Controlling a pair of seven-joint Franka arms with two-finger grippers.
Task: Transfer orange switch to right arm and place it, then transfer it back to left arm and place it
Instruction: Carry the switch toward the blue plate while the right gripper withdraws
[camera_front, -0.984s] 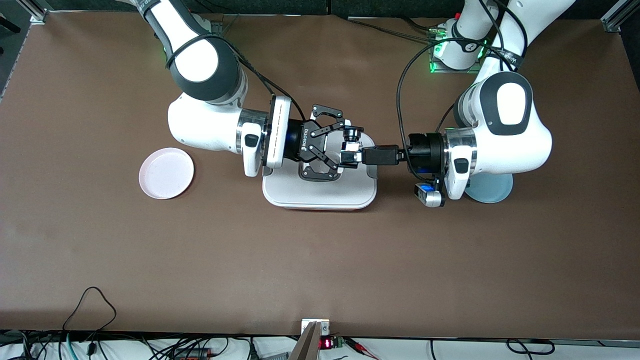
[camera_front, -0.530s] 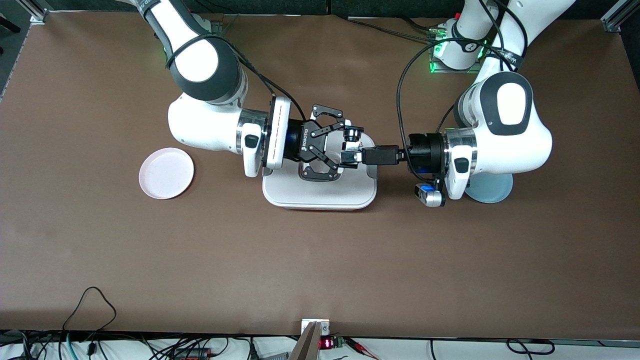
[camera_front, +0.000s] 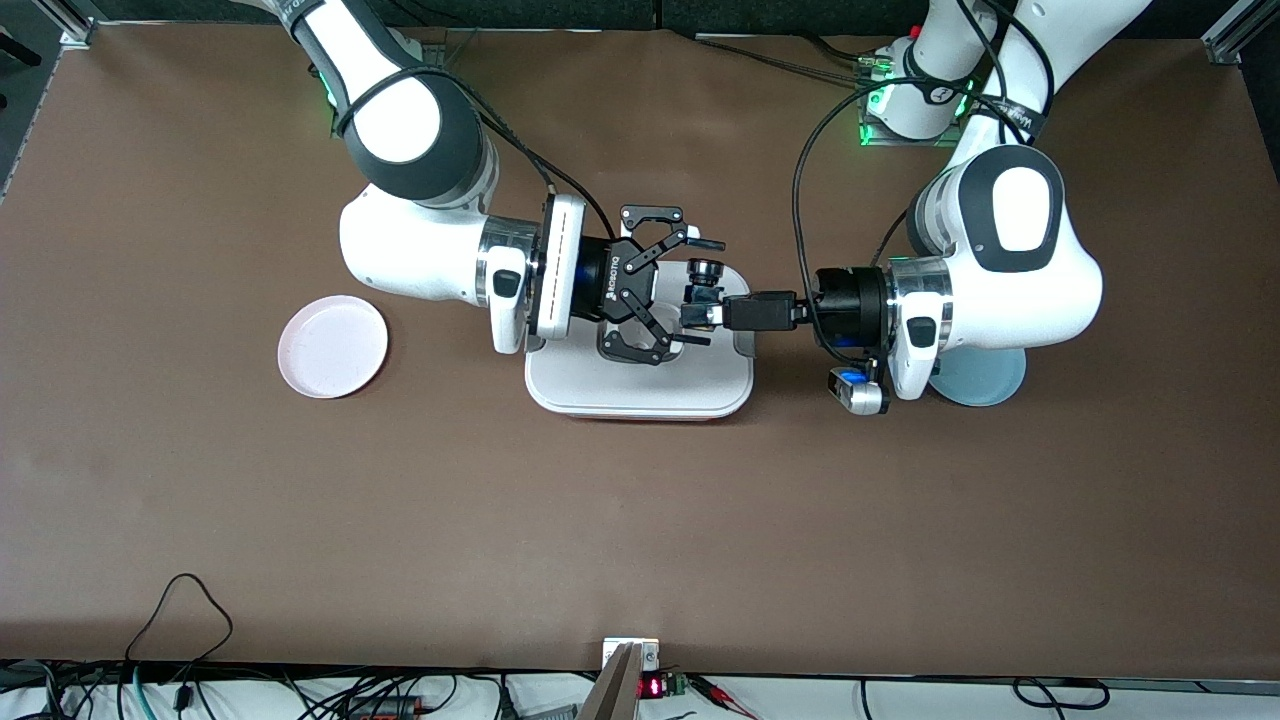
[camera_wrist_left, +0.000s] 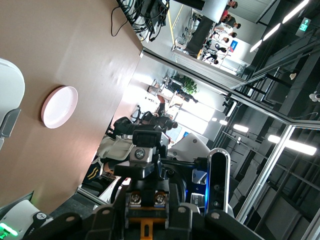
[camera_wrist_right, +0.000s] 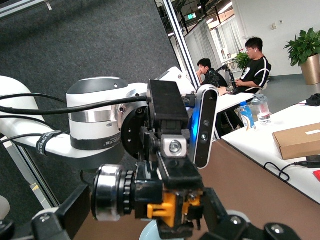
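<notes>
Two grippers meet over the box (camera_front: 640, 385), left gripper (camera_front: 700, 310) pinching the orange switch (camera_front: 703, 285), right gripper (camera_front: 690, 290) fingers spread around it, pink plate (camera_front: 332, 346) toward right arm's end, both arms level.

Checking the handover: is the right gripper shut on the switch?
No: the right gripper is open around the orange switch, which the left gripper holds.

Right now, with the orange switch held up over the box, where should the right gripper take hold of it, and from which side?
Probably the stretch of the orange switch that sticks out past the left gripper, approached level from the right arm's end. The left gripper is shut on the other end and the box lies directly below, so only that side is free. The right gripper is open around it.
</notes>
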